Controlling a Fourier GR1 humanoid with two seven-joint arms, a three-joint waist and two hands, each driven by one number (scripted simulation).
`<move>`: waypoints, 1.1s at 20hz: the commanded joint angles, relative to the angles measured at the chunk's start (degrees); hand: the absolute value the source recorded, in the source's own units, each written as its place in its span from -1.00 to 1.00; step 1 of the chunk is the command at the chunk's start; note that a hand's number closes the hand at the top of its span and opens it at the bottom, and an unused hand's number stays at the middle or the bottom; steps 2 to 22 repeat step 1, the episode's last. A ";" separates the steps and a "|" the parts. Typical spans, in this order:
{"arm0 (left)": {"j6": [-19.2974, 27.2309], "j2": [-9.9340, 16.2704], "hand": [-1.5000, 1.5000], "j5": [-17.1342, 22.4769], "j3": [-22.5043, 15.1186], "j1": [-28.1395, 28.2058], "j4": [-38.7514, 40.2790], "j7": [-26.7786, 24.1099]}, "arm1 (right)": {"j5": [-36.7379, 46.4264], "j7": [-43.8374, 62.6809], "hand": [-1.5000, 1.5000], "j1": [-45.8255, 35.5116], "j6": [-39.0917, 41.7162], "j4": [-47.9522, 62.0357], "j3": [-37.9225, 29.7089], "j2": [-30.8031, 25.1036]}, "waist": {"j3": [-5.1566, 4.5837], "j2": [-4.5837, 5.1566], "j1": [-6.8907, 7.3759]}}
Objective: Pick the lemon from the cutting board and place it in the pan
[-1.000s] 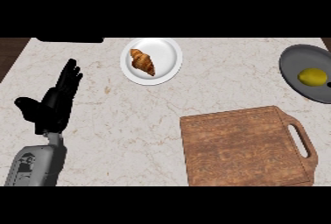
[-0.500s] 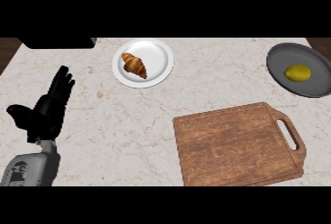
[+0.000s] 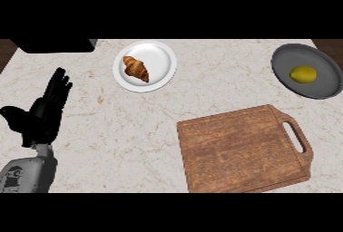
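Observation:
The yellow lemon [image 3: 303,74] lies inside the grey pan [image 3: 293,85] at the counter's far right. Nothing rests on the brown wooden cutting board [image 3: 241,152], which sits at the lower right with its handle slot toward the right. At the left edge my left hand [image 3: 41,114] rests open, fingers straight and pointing up, far from the lemon and the board. My right hand shows nowhere in the view.
A white plate [image 3: 157,56] with a croissant [image 3: 136,68] stands at the back, left of centre. A dark block [image 3: 53,45] occupies the far left corner. Pale marble counter [image 3: 120,136] stretches between my left hand and the board.
The whole scene has slid left and tilted slightly in the view, bringing more of the pan into sight. The left hand keeps its open pose.

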 commanded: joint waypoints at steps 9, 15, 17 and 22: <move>0.31 -0.29 0.00 0.03 -1.06 1.36 -5.48 3.83 | -2.16 6.63 -1.00 6.05 1.09 -14.30 0.83 4.63 | 0.03 -0.10 0.34; 0.31 -0.29 0.00 0.03 -1.06 1.36 -5.48 3.83 | -2.16 6.63 -1.00 6.05 1.09 -14.30 0.83 4.63 | 0.03 -0.10 0.34; 0.31 -0.29 0.00 0.03 -1.06 1.36 -5.48 3.83 | -2.16 6.63 -1.00 6.05 1.09 -14.30 0.83 4.63 | 0.03 -0.10 0.34; 0.31 -0.29 0.00 0.03 -1.06 1.36 -5.48 3.83 | -2.16 6.63 -1.00 6.05 1.09 -14.30 0.83 4.63 | 0.03 -0.10 0.34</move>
